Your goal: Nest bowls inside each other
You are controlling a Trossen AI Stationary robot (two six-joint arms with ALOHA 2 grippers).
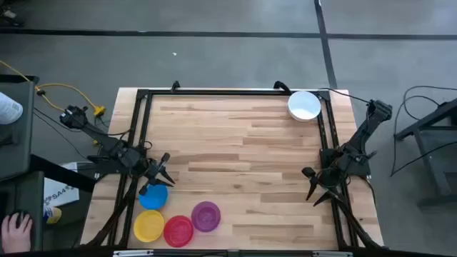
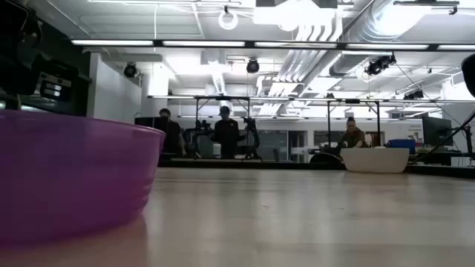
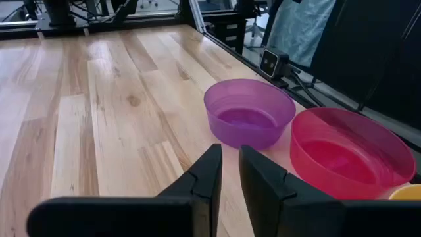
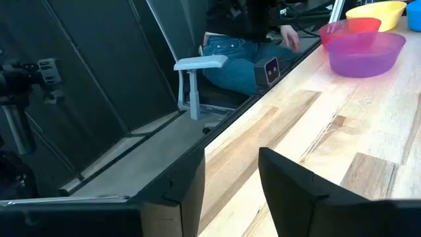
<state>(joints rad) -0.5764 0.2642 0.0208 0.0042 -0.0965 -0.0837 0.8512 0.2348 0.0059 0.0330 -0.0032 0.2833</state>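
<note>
Four bowls stand on their bases at the table's near left: blue, yellow, red and purple. The purple bowl and the red bowl show ahead of my left gripper. Its fingers stand a narrow gap apart with nothing between them. In the high view my left gripper hovers just beyond the blue bowl's far rim. A white bowl sits alone at the far right corner. My right gripper waits open at the right edge.
A black frame runs along the table's left, far and right sides. The wide middle of the wooden table is bare boards. People sit in the room beyond the table in the low view. A hand rests at the near left, off the table.
</note>
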